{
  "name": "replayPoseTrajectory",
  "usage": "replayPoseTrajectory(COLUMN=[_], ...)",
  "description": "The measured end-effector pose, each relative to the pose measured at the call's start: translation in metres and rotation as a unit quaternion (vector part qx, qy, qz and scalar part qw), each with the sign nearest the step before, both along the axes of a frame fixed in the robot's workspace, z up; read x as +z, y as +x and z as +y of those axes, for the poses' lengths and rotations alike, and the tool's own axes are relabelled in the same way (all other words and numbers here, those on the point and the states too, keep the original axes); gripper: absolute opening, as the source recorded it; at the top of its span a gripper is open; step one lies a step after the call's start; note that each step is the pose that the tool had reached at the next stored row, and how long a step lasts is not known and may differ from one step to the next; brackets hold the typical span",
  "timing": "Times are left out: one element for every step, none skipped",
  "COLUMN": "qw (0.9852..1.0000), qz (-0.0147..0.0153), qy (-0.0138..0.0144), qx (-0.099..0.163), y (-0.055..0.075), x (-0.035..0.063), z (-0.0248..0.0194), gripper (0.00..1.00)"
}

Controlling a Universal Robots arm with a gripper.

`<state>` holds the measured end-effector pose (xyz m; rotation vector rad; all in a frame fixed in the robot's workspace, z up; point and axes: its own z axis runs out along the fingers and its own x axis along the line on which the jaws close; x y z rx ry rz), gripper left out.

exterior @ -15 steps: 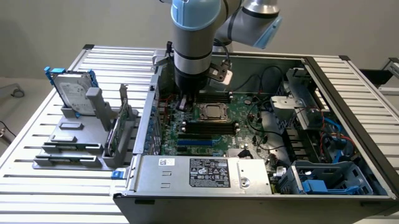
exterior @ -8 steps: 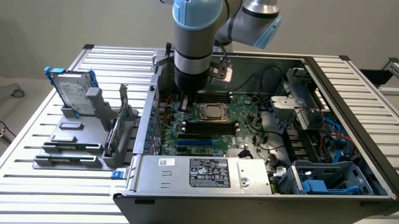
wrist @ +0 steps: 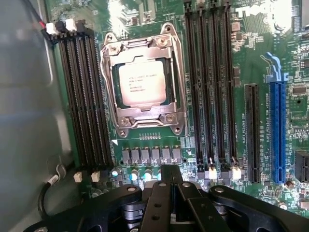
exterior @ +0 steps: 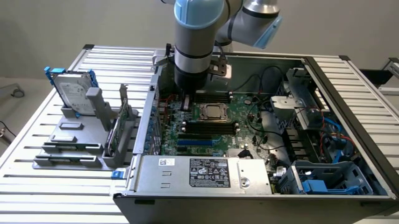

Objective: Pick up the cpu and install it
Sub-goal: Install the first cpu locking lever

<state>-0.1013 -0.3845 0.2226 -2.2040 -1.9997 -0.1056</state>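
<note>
Gripper [wrist: 169,203] over the motherboard [wrist: 270,63], holding nothing I can see; fingers are shut.

CPU [wrist: 141,83] sits in the socket frame [wrist: 108,72] between the RAM slots [wrist: 87,96]. Risks as I judge them: a skewed chip bending pins, or the arm [exterior: 196,42] clipping the case wall [exterior: 153,107].
</note>
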Motion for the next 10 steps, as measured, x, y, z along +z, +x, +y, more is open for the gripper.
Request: replayPoseTrajectory(qw=[1.0,1.0,0.9999,0.9998,0.9997,0.9996,0.9994,0.9992,0.999,0.9988], qz=[-0.0002,-0.0009,-0.0024,-0.0048,-0.0081,-0.0122,-0.0164,-0.021,-0.0256,-0.0297], qy=[-0.0004,-0.0009,-0.0017,-0.0027,-0.0038,-0.0051,-0.0065,-0.0079,-0.0094,-0.0111], qx=[0.005,0.009,0.014,0.018,0.022,0.026,0.029,0.033,0.036,0.039], y=[0.0,0.0,0.0,0.0,0.0,0.0,-0.0001,0.0,0.0,-0.0001], x=[0.0,-0.0001,-0.0001,-0.0001,-0.0002,-0.0003,-0.0004,-0.0006,-0.0008,-0.0009], z=[0.001,0.0018,0.0026,0.0031,0.0036,0.0043,0.0049,0.0057,0.0064,0.0072], gripper=[0.11,0.11,0.11,0.11,0.11,0.11,0.11,0.11,0.11,0.11])
